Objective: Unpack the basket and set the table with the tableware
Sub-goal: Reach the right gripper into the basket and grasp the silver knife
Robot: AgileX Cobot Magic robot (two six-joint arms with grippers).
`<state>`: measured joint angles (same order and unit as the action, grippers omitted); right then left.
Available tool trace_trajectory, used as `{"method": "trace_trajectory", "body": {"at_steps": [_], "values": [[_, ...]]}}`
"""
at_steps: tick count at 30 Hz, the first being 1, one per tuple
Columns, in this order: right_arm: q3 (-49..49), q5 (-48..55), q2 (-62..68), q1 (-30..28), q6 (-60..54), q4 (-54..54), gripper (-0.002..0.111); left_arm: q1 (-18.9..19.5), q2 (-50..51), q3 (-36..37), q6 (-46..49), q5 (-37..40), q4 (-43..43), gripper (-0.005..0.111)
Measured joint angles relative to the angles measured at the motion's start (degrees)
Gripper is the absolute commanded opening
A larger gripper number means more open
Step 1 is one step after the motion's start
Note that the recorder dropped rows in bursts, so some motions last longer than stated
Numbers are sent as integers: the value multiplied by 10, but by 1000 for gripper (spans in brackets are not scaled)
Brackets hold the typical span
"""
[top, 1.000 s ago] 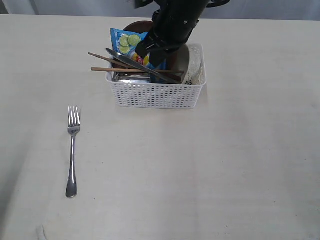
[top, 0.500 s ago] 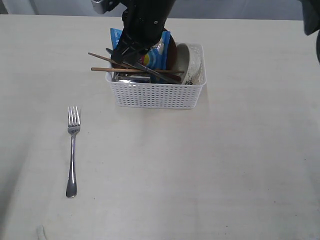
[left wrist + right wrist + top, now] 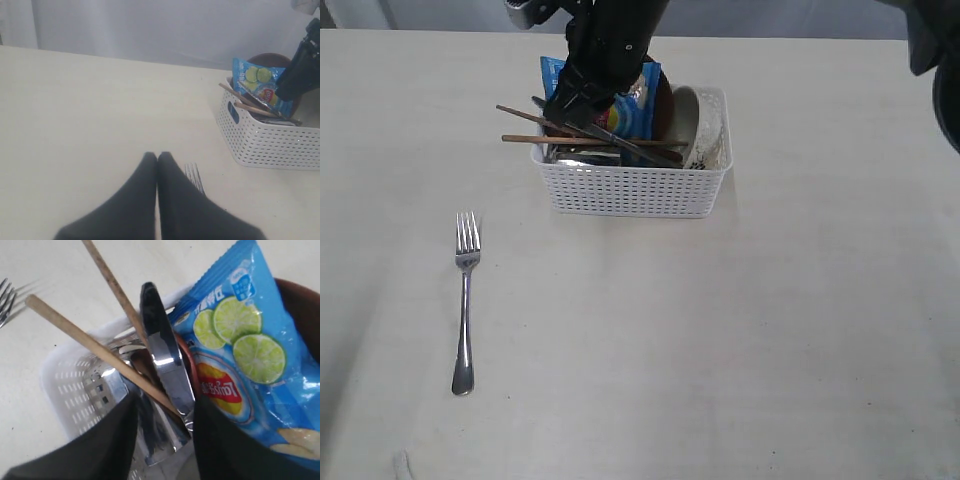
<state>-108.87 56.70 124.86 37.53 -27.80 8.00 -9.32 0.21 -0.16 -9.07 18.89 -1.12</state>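
- The right gripper (image 3: 165,412) hangs over the basket (image 3: 630,190), fingers spread to either side of the steel knife (image 3: 162,360), not clamped on it.
- Wooden chopsticks (image 3: 95,347) cross the knife; a blue chip bag (image 3: 240,355) stands just beside it.
- The left gripper (image 3: 157,160) is pressed closed and empty above the table (image 3: 770,330), near the fork (image 3: 465,300) lying well apart from the basket.
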Motion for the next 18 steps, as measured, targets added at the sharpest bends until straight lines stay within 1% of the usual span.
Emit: {"method": "trace_trajectory", "body": {"at_steps": [8, 13, 15, 17, 18], "values": [[-1, -10, 28, 0, 1, -14, 36, 0, 0, 0, 0, 0, 0, 0], [-1, -20, 45, 0, 2, -17, 48, 0, 0, 0, 0, 0, 0, 0], [-2, -29, 47, 0, 3, -17, 47, 0, 0, 0, 0, 0, 0, 0], [-2, -43, 49, 0, 6, -17, 43, 0, 0, 0, 0, 0, 0, 0], [-2, -46, 49, 0, 6, -17, 37, 0, 0, 0, 0, 0, 0, 0]]}}
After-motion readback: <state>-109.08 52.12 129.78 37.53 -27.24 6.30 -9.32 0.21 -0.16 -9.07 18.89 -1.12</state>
